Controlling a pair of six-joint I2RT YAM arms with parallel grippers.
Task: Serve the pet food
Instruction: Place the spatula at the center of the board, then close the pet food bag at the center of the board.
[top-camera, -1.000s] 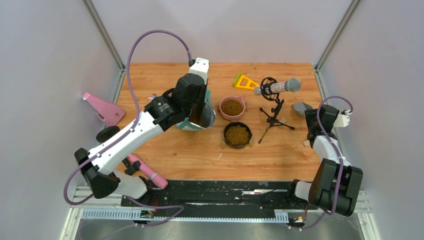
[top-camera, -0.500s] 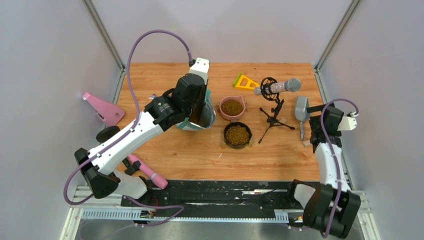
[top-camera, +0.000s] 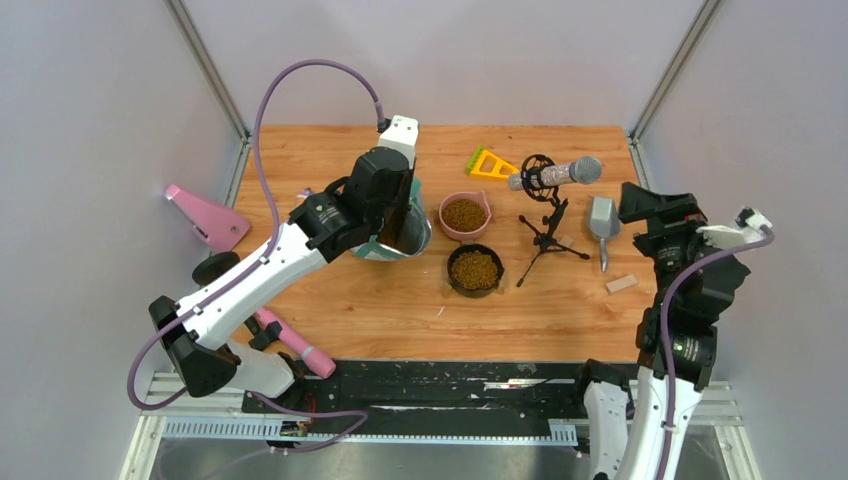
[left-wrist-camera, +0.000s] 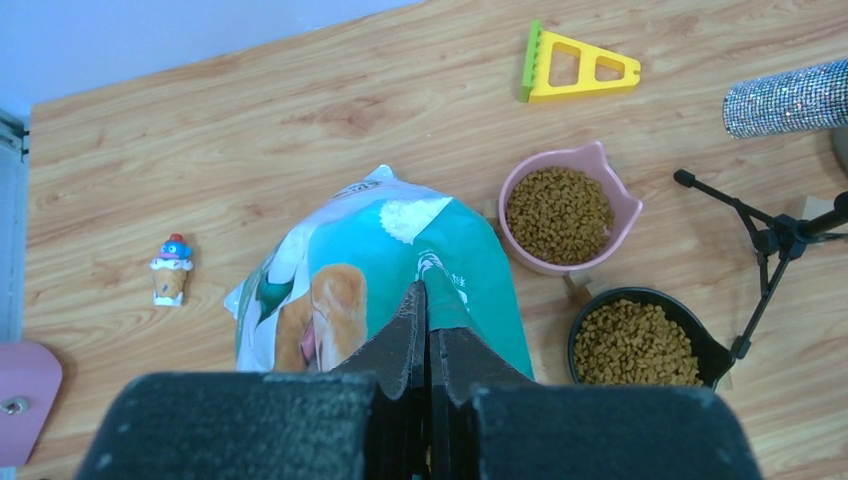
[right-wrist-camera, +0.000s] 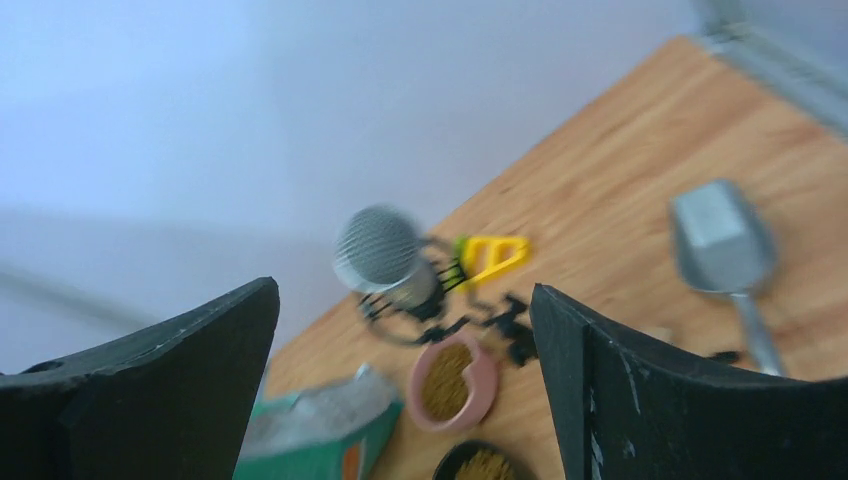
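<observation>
**Both bowls filled, bag held upright**

On the table (top-camera: 330, 300), the left gripper (left-wrist-camera: 428, 298) is pinched tight on the top edge of the bag (left-wrist-camera: 380, 250), standing it just left of the bowls. Pet food (left-wrist-camera: 560, 205) fills the pink bowl (left-wrist-camera: 536, 263) and the black bowl (left-wrist-camera: 712, 352) beside it. Far right, the scoop (top-camera: 602, 218) lies flat, and the right gripper (right-wrist-camera: 402, 295) hangs nearby, jaws wide apart, holding nothing

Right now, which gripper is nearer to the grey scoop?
Right. The right gripper hangs open just right of the grey scoop, apart from it; the left gripper is far to its left, shut on the food bag.
</observation>
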